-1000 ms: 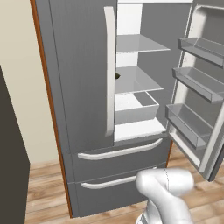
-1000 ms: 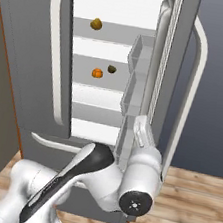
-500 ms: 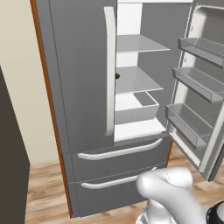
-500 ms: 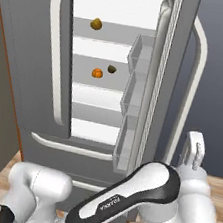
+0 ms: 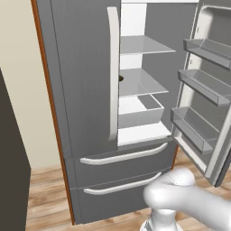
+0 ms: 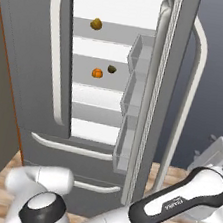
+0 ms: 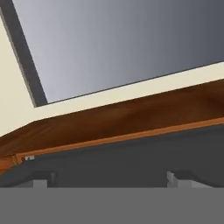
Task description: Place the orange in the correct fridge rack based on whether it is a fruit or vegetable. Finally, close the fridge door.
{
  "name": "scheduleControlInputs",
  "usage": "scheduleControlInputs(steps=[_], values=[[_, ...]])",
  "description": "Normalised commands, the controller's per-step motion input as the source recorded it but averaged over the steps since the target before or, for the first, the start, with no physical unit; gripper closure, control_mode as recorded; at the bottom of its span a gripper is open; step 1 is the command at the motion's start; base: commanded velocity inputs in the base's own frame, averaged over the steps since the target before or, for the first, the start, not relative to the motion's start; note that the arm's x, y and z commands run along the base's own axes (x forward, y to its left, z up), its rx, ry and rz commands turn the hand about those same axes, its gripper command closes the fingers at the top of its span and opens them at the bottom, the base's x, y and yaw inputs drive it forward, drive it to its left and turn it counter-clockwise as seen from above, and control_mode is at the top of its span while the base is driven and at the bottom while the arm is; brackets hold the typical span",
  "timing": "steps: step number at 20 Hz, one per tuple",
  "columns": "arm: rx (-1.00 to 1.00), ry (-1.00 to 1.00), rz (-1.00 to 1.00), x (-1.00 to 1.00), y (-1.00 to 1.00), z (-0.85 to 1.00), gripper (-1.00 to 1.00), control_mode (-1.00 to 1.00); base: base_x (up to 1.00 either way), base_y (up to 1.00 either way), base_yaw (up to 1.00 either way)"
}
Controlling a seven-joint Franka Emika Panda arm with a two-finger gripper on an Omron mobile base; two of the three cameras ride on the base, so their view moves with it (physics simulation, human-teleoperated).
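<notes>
Orange (image 6: 97,73) resting on the fridge rack (image 6: 103,83); door-closing step pending.
Gripper (image 6: 209,148) outside the open door (image 6: 153,97); jaw state indiscernible; next, push door shut.

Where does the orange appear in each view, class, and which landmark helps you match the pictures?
Left base view: I cannot find it; the closed left door blocks that side of the shelves.
Right base view: the orange lies on the second shelf, left of a dark lump.
Hand view: I cannot find it.
Shared landmark: the open door's bins.
</notes>
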Motion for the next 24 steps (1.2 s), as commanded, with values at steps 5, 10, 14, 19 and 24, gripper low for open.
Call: scheduleControlInputs(steps=[5, 10, 14, 19, 24], values=[[0.14, 0.0, 0.31, 0.92, -0.19, -0.34, -1.0, -1.0, 0.0, 0.0, 0.0], [0.09, -0.01, 0.36, 0.54, 0.07, -0.14, -1.0, -1.0, 0.0, 0.0, 0.0], [-0.02, 0.0, 0.3, 0.07, 0.68, 0.0, -1.0, -1.0, 0.0, 0.0, 0.0], [-0.11, -0.01, 0.24, -0.04, 0.94, 0.0, -1.0, -1.0, 0.0, 0.0, 0.0], [-0.09, -0.03, 0.2, -0.02, 1.0, 0.0, -1.0, -1.0, 0.0, 0.0, 0.0]])
